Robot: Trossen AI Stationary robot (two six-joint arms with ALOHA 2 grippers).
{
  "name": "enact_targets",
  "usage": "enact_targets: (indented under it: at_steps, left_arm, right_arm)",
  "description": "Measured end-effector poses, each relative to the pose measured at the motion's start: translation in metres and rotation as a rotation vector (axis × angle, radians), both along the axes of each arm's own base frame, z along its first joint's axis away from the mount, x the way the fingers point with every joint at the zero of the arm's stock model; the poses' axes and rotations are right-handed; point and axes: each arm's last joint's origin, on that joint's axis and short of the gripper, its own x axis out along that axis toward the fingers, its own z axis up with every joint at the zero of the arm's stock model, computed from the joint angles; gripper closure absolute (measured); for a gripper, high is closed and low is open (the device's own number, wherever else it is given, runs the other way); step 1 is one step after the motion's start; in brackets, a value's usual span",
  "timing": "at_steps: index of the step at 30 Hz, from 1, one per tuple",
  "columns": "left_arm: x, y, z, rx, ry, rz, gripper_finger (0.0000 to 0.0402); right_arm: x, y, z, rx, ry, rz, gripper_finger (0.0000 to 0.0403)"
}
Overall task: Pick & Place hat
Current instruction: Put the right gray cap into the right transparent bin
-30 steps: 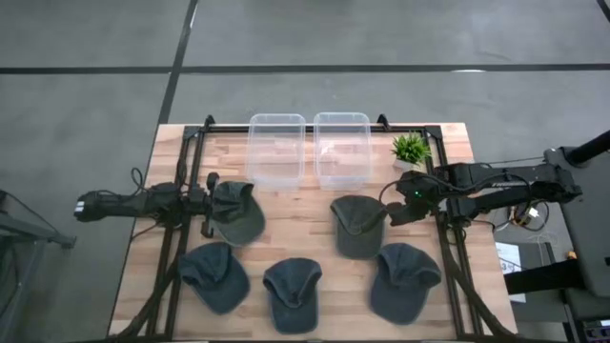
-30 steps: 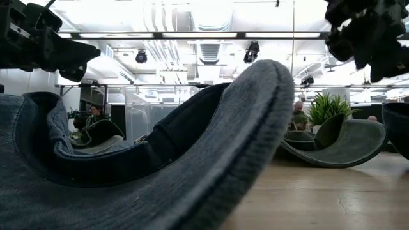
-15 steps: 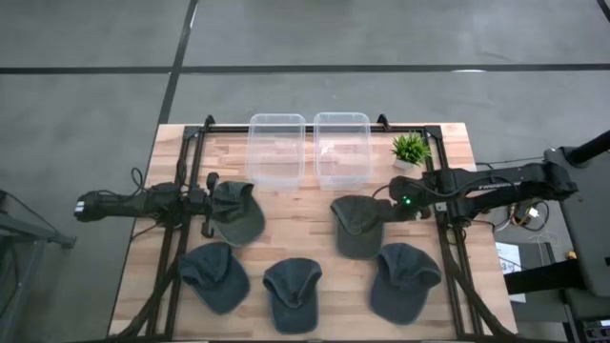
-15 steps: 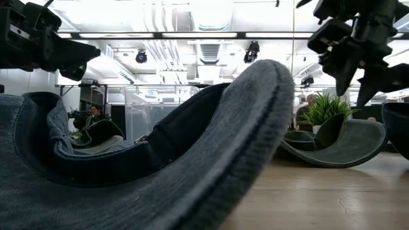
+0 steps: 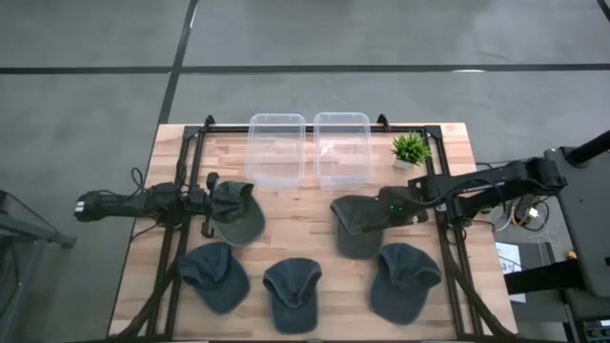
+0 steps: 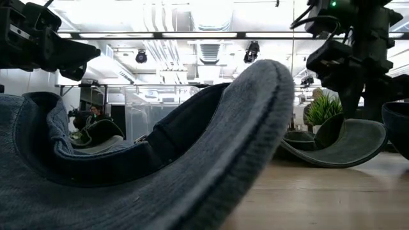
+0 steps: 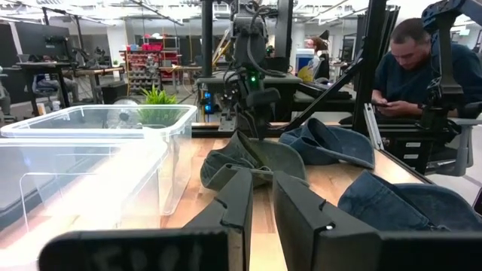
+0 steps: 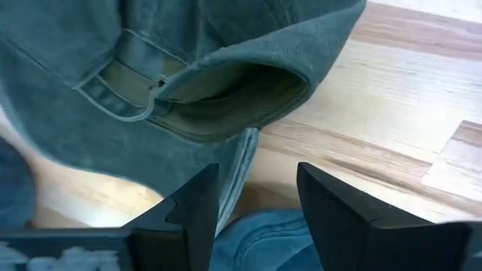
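Observation:
Several denim hats lie crown-down on the wooden table. The grey-green hat (image 5: 355,233) lies right of centre, seen close in the right wrist view (image 8: 151,75) and low on the right in the low view (image 6: 345,147). My right gripper (image 5: 381,207) (image 8: 256,199) hangs open just above this hat's right-hand rim, fingers pointing steeply down, with the edge of the hat's brim below the gap. My left gripper (image 5: 212,203) (image 7: 262,218) waits level at the table's left, shut with nothing between its fingers, beside another hat (image 5: 238,214).
Two clear plastic bins (image 5: 276,150) (image 5: 342,150) stand at the far edge, a small potted plant (image 5: 410,150) to their right. Three blue hats (image 5: 214,276) (image 5: 293,293) (image 5: 405,279) lie along the near side. A person sits beyond the table (image 7: 422,68).
My right gripper has come down and moved toward the table's left, from beside the grey-green hat to just over its right rim, tipping more steeply downward and rolling a little. It has stayed open. The hats have not moved.

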Motion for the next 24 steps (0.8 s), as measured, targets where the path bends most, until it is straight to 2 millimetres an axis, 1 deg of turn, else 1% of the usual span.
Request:
enact_targets:
  at_steps: [7, 11, 18, 24]
  left_arm:
    - [0.000, 0.000, 0.000, 0.000, 0.000, 0.000, 0.0353]
    - [0.000, 0.000, 0.000, 0.000, 0.000, 0.000, 0.0353]
    - [0.000, 0.000, 0.000, 0.001, 0.003, 0.000, 0.0353]
    - [0.000, 0.000, 0.000, 0.002, 0.003, -0.001, 0.0353]
  right_arm:
    - [0.011, 0.002, -0.006, -0.003, -0.024, 0.009, 0.0231]
    - [0.013, 0.002, -0.010, -0.004, -0.009, 0.008, 0.0231]
    - [0.016, 0.002, -0.023, -0.005, 0.002, 0.009, 0.0232]
    - [0.018, 0.002, -0.023, -0.029, -0.018, 0.007, 0.0249]
